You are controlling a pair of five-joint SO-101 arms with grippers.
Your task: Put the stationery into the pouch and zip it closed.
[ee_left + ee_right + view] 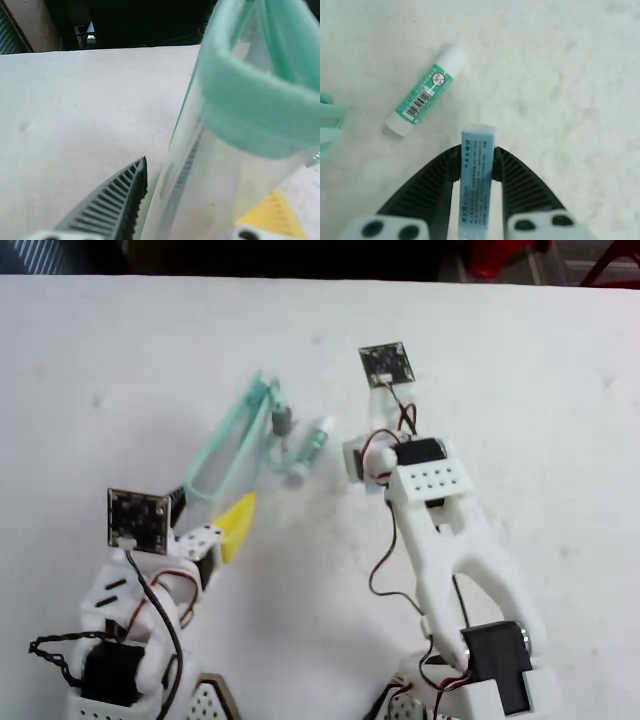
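Between right jaws: eraser (478, 150) clamped; glue stick (426, 92) lies apart; left jaws pinch pouch (250, 110).

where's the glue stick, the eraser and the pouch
glue stick (426, 92), right wrist view, green label at mid-body
eraser (477, 172), right wrist view, middle of its printed sleeve
pouch (250, 110), left wrist view, green rim band

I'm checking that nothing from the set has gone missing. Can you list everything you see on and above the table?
table: one, white, under everything.
pouch: one, clear with mint-green trim, held in the left gripper.
glue stick: one, green and white, lying on the table beside the pouch.
eraser: one, white in a pale blue sleeve, held in the right gripper.
small dark item: one, at the pouch's edge; too small to identify.
left gripper: one, dark and yellow.
right gripper: one, black fingers.
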